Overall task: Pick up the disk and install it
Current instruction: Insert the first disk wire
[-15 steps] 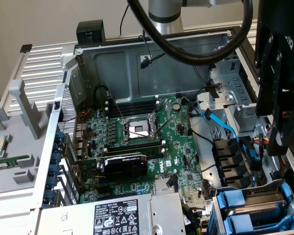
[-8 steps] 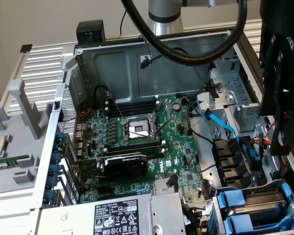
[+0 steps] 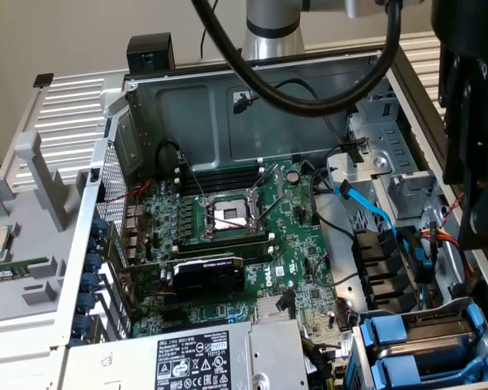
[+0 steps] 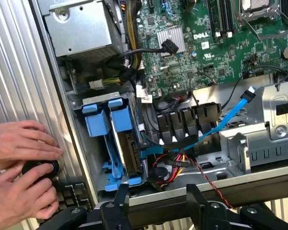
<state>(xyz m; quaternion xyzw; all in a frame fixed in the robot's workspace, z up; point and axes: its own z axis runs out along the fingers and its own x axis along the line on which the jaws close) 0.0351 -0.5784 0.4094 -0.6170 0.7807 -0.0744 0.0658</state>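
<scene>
If lowered with the black gripper (image 4: 159,211) spread wide and empty toward the flat silver-metal disk (image 4: 129,151), sitting in its blue plastic frame (image 4: 120,123) in the corner drive bay (image 4: 97,100), could snag the red and yellow wires (image 4: 175,160) alongside or strike the person's nearby hands (image 4: 19,172).

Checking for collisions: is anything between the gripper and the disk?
Nothing visible covers the disk in its blue frame. The open gripper is near the case edge beside it. Coloured wires lie next to the frame; a person's hands are outside the case wall.
</scene>
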